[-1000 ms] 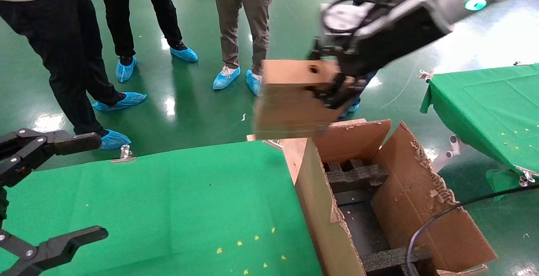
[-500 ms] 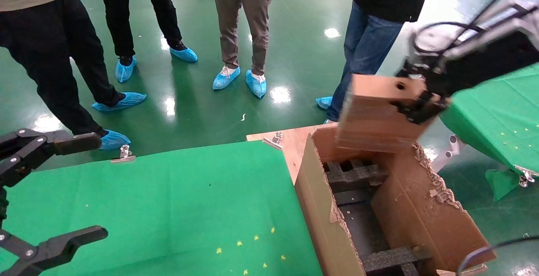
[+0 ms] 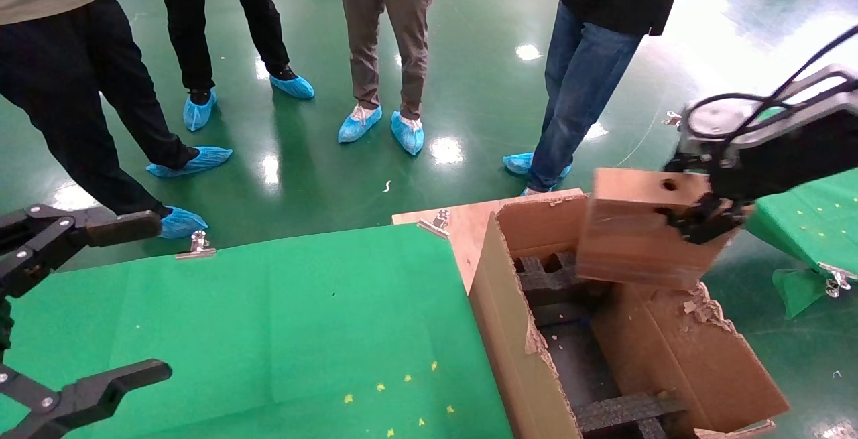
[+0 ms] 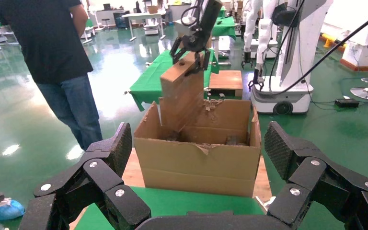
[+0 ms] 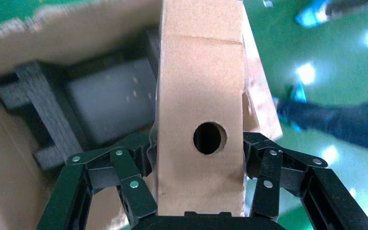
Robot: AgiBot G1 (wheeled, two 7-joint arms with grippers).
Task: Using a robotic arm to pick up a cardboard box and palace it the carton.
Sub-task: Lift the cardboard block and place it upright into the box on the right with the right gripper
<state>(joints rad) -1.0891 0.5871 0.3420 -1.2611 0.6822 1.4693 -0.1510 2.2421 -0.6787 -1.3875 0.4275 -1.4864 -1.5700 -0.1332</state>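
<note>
My right gripper is shut on the small cardboard box, narrow side with the round hole facing up. It holds the box tilted over the far right part of the open carton, the box's lower edge already inside the carton. In the right wrist view the box fills the middle between the fingers, with black foam inserts below. In the left wrist view the box hangs over the carton. My left gripper is open and empty, parked at the left over the green table.
The green-covered table lies left of the carton. A second green table stands at the right behind the arm. Several people in blue shoe covers stand on the green floor beyond. A metal clip sits on the table's far edge.
My right gripper has carried the cardboard box rightward from beyond the carton's far wall and lowered it over the carton's right side. The left gripper has not moved.
</note>
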